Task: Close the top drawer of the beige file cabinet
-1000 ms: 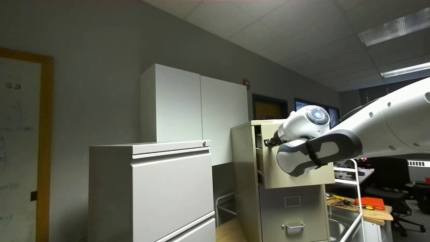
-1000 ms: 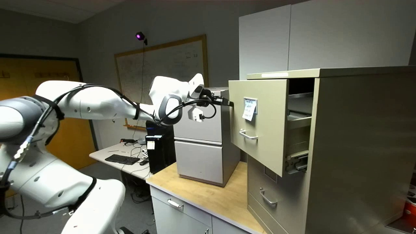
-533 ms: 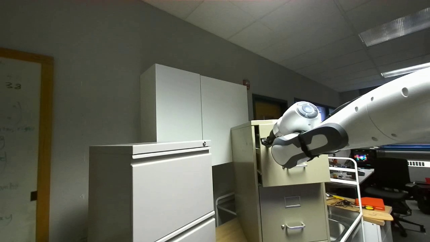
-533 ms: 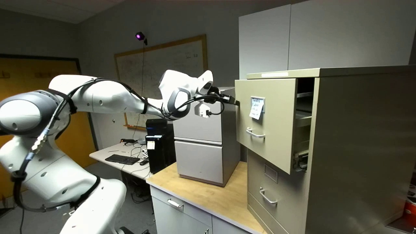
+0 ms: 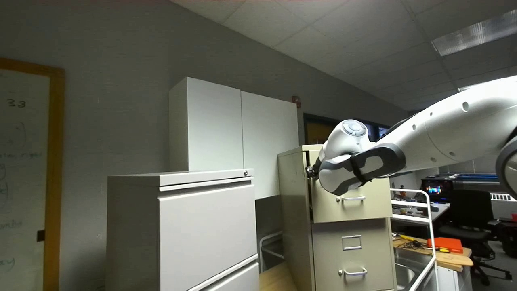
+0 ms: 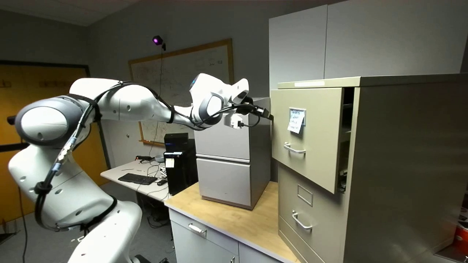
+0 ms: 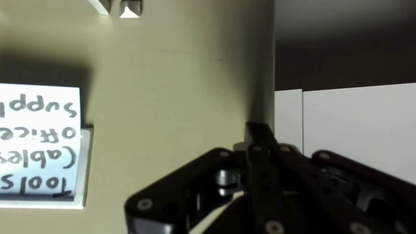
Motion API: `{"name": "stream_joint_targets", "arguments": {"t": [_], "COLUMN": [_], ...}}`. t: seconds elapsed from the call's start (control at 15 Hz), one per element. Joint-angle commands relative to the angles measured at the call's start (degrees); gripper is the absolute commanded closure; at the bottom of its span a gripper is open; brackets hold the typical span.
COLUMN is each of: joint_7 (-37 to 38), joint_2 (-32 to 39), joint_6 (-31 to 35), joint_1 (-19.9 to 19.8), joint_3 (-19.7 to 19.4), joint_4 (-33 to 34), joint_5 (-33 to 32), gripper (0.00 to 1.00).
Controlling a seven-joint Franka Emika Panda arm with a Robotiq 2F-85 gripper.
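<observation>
- Flat cream metal top drawer point(image 6: 319, 140), in its tall beige metal file cabinet point(image 6: 398, 164)
- Slid further inward; I judge it nearly closed
- My black tool point(image 7: 259, 127): fingers together, holding nothing, against the drawer's left edge

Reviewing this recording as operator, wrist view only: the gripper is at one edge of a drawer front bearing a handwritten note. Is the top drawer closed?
Observer: No. In an exterior view the top drawer stands partly out of the beige file cabinet.
Operator: And the drawer beneath it?
Observer: In both exterior views the lower drawer looks shut.
Operator: Am I on the upper or lower half?
Observer: Upper: the gripper sits nearer the front's top corner than its bottom one.
</observation>
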Motion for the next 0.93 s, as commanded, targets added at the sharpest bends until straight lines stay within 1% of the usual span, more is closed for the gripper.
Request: {"name": "stream_joint_targets", "arguments": {"t": [0.0, 0.07, 0.13, 0.33, 0.47, 0.6, 0.73, 0.8, 0.87], "joint_7": [1.2, 1.2, 3.8, 6.8, 9.0, 10.6, 10.5, 8.2, 10.1], "joint_2": [12.2, 13.1, 14.4, 17.6, 20.0, 22.4, 22.4, 21.5, 21.8], "joint_6": [-0.9, -1.7, -2.7, -5.2, -6.8, -8.6, -8.3, -8.0, -8.7], "joint_1": [-0.9, -1.0, 1.8, 3.3, 5.0, 7.8, 7.6, 3.0, 8.4], "joint_3": [4.0, 4.3, 1.8, 0.6, -1.1, -3.5, -3.6, 0.8, -4.1], "joint_4": [9.6, 10.7, 11.7, 15.4, 18.0, 20.5, 20.3, 19.9, 19.7], "joint_5": [-0.6, -0.6, -4.2, -8.2, -11.3, -13.6, -13.7, -10.0, -13.2], "gripper": [1.0, 1.0, 1.0, 1.0, 1.0, 1.0, 1.0, 1.0, 1.0]}}
